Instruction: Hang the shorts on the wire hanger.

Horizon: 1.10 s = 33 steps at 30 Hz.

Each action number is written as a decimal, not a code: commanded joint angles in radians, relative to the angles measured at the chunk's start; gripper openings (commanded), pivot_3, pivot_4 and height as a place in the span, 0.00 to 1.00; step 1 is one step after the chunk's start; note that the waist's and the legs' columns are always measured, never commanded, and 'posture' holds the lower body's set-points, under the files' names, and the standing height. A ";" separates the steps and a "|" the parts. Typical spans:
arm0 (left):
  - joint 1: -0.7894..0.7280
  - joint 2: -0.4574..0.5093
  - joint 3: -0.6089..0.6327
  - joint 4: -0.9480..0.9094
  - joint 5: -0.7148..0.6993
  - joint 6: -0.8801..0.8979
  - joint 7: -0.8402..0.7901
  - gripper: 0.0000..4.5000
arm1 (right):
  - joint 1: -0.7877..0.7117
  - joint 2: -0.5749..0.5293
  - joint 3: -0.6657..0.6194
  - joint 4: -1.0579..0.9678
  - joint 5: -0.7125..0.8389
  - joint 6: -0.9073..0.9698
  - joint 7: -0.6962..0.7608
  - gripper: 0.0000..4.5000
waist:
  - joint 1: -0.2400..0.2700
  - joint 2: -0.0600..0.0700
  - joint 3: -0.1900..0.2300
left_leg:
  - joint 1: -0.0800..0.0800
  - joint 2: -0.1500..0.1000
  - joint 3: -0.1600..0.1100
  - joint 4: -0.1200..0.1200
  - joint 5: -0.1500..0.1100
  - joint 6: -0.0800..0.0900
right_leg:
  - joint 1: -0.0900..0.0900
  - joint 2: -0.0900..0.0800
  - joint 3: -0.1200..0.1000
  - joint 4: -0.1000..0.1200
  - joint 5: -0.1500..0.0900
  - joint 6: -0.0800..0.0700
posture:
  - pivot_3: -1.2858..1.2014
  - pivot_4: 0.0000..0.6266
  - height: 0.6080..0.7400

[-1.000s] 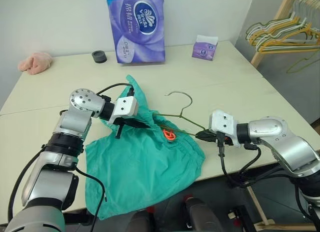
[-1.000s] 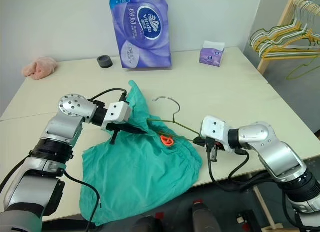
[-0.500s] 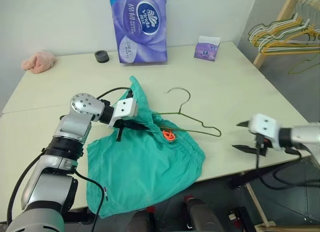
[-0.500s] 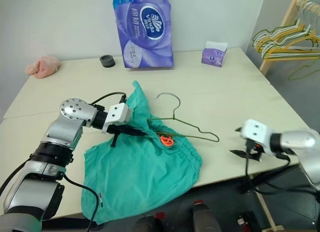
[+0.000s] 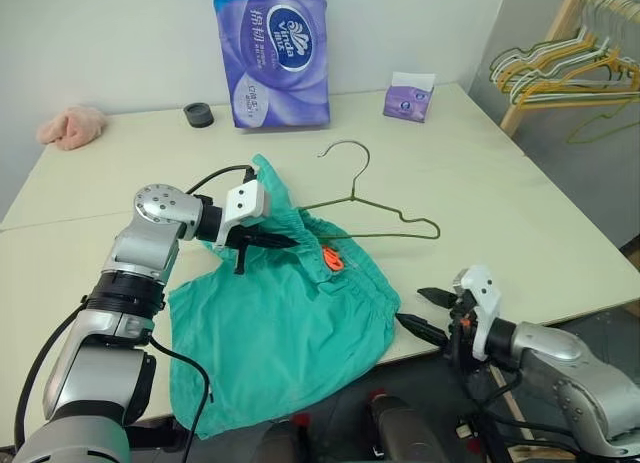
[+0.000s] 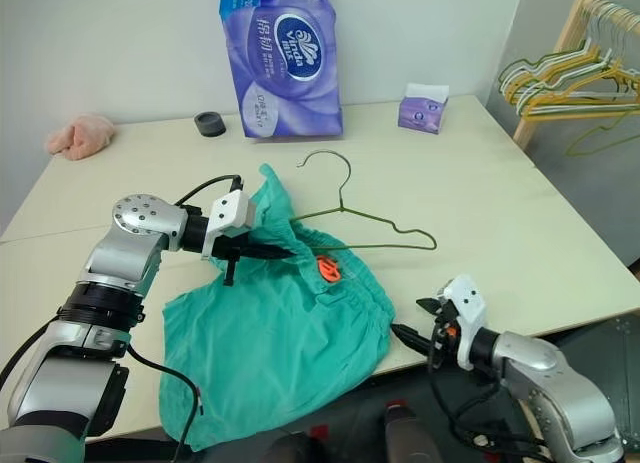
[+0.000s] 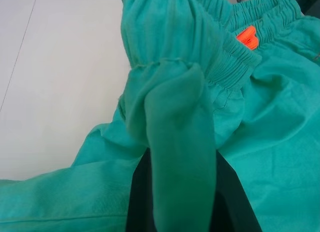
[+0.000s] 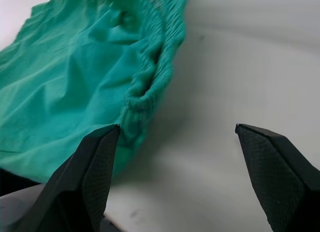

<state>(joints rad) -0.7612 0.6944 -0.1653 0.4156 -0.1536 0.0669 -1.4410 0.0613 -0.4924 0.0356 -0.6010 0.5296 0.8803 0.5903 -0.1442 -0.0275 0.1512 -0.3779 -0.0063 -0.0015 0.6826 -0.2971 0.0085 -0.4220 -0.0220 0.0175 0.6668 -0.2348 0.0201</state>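
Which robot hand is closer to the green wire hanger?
The left. The left gripper, shut on the shorts, sits right beside the wire hanger where it enters the waistband. The right gripper hangs open off the table edge, well apart.

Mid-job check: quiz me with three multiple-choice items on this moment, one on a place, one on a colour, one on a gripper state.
1. Where does the wire hanger lie?
A. on the table, one end under the shorts' waistband
B. on the rack
C. in the right gripper

2. What colour are the shorts?
A. pink
B. teal-green
C. purple

3. How is the right gripper?
A. shut on the hanger
B. shut on the shorts
C. open, holding nothing

Answers: 1 A, the hook rests on the tabletop; 2 B, the fabric shows teal in all views; 3 C, the right wrist view shows its fingers spread apart.
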 commanded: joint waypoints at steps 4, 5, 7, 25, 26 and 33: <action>-0.021 0.009 0.034 -0.057 -0.026 0.015 0.019 0.00 | -0.060 0.029 0.030 -0.012 0.064 0.074 -0.018 0.88 | 0.002 0.000 0.000 | 0.000 0.000 0.000 0.000 0.000 0.000 | 0.000 0.000 0.000 0.000 0.000 0.000 | 0.43 0.20 1.00; -0.020 0.010 0.035 -0.061 -0.027 0.017 0.021 0.00 | -0.068 0.035 0.030 -0.006 0.074 0.087 -0.022 0.88 | 0.002 0.000 0.000 | 0.000 0.000 0.000 0.000 0.000 0.000 | 0.000 0.000 0.000 0.000 0.000 0.000 | 0.43 0.20 1.00; -0.018 0.011 0.037 -0.067 -0.028 0.021 0.024 0.00 | -0.082 0.049 0.041 0.009 0.065 0.096 -0.043 0.88 | 0.003 0.000 0.000 | 0.000 0.000 -0.001 0.000 0.000 0.000 | 0.000 0.000 0.000 0.000 0.000 0.000 | 0.43 0.20 1.00; 0.021 -0.011 0.093 -0.143 -0.074 0.079 0.119 0.00 | -0.198 0.047 -0.090 0.118 0.083 0.031 -0.064 0.01 | 0.004 0.000 0.000 | 0.000 0.000 0.000 0.000 0.000 0.000 | 0.000 0.000 0.000 -0.001 0.000 0.000 | 0.43 0.19 1.00; 0.028 -0.005 0.097 -0.163 -0.092 0.107 0.113 0.00 | -0.218 0.010 -0.114 0.143 0.089 0.028 -0.027 0.01 | 0.004 0.000 0.000 | -0.001 0.000 0.000 0.000 0.000 0.000 | 0.000 0.000 0.000 -0.001 0.000 0.000 | 0.43 0.19 1.00; 0.064 0.082 0.127 -0.309 -0.252 0.367 0.010 0.00 | -0.294 -0.199 -0.229 0.308 0.167 0.060 0.177 0.01 | 0.003 0.000 0.000 | -0.001 0.000 -0.001 0.000 0.000 0.000 | 0.000 0.000 0.000 -0.001 0.000 0.000 | 0.43 0.19 1.00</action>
<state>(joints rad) -0.6967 0.7308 -0.0884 0.1666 -0.3478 0.3762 -1.3911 -0.2150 -0.6599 -0.1436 -0.3125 0.6684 0.9318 0.7212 -0.1415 -0.0274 0.1512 -0.3787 -0.0063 -0.0022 0.6824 -0.2972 0.0087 -0.4219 -0.0219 0.0168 0.6657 -0.2345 0.0204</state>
